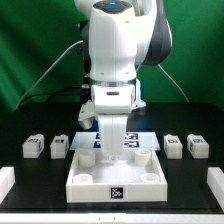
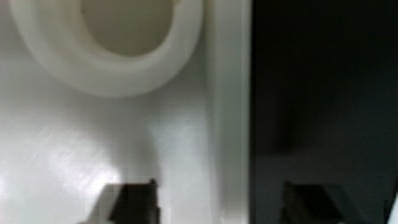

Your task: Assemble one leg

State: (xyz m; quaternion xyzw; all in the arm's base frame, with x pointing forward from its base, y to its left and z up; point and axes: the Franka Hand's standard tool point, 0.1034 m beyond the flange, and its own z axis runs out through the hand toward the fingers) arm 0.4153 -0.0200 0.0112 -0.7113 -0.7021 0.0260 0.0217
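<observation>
Four white legs with tags lie on the black table, two at the exterior view's left [image 1: 33, 147] [image 1: 60, 147] and two at its right [image 1: 172, 145] [image 1: 197, 147]. The large white square panel [image 1: 95, 181] with raised rims and corner sockets lies in the middle. My gripper [image 1: 113, 147] is low at the panel's far rim, open and holding nothing. In the wrist view my gripper [image 2: 224, 203] straddles the panel's rim [image 2: 222, 110]: one dark finger [image 2: 128, 200] is over the white panel, the other over the dark table. A round socket [image 2: 71, 55] is close by. No leg shows in the wrist view.
The marker board [image 1: 137, 141] lies just behind the panel, partly hidden by my arm. White blocks sit at the front corners of the table [image 1: 5, 181] [image 1: 214, 181]. A green wall stands behind.
</observation>
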